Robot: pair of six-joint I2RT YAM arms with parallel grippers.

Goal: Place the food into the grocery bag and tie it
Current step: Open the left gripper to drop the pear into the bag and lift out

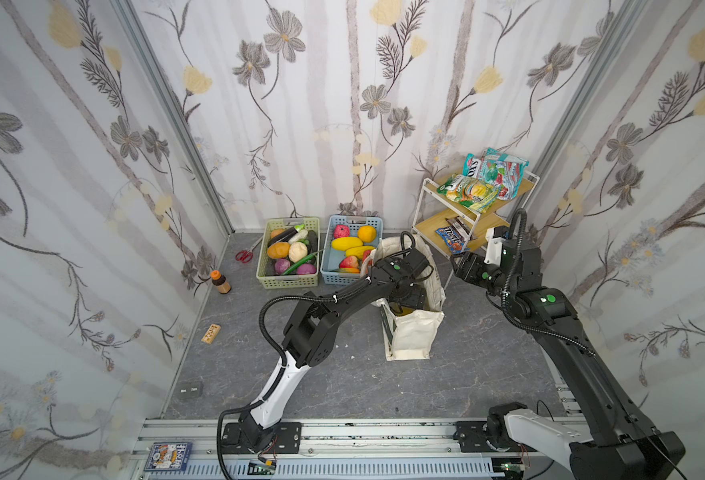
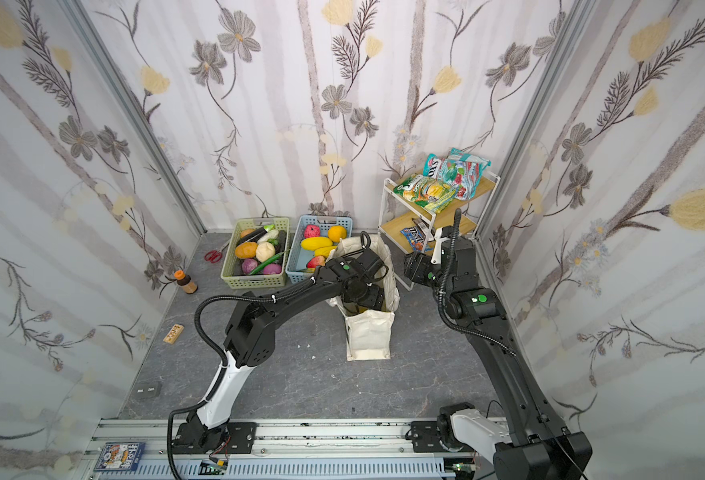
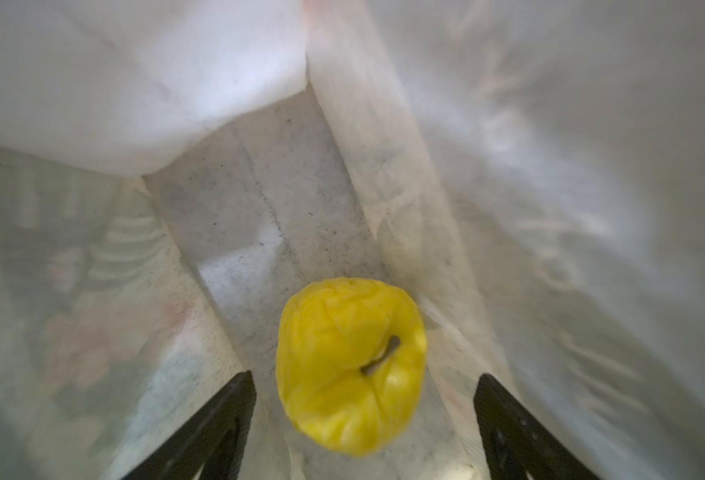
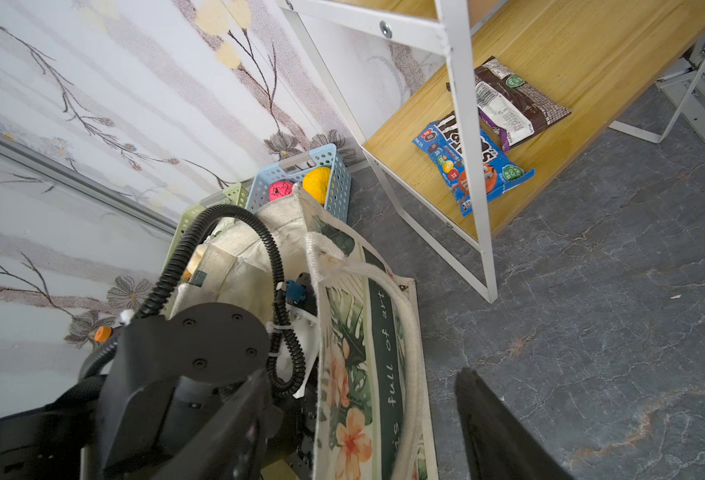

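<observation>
Watching the exit here, because that is where it could go wrong: the left gripper (image 3: pixel 365 376) is deep inside the grocery bag (image 1: pixel 413 332), and its wrist and looped cable fill most of the mouth. If the arm comes up crooked, I judge it could catch the soft canvas rim or the long handle (image 4: pixel 409 324) hanging down the printed side, and drag or tip the whole bag. One cream wall sags inward too, so it could fold over the opening.

Left jaws are spread wide and grip nothing. The yellow fruit (image 3: pixel 342 324) lies between the fingers, clear of both, seemingly resting on the bag floor, though the view is blurred.

The right gripper (image 1: pixel 460 266) hangs at about two o'clock from the bag's mouth in both top views, apart from the canvas, jaws parted and empty. The white shelf post (image 4: pixel 463 137) is close, so a careless swing could knock it. The blue candy packet (image 4: pixel 473 166) waits on the lower shelf, and more fruit fills the blue basket (image 1: pixel 326 266) at ten o'clock from the bag.
</observation>
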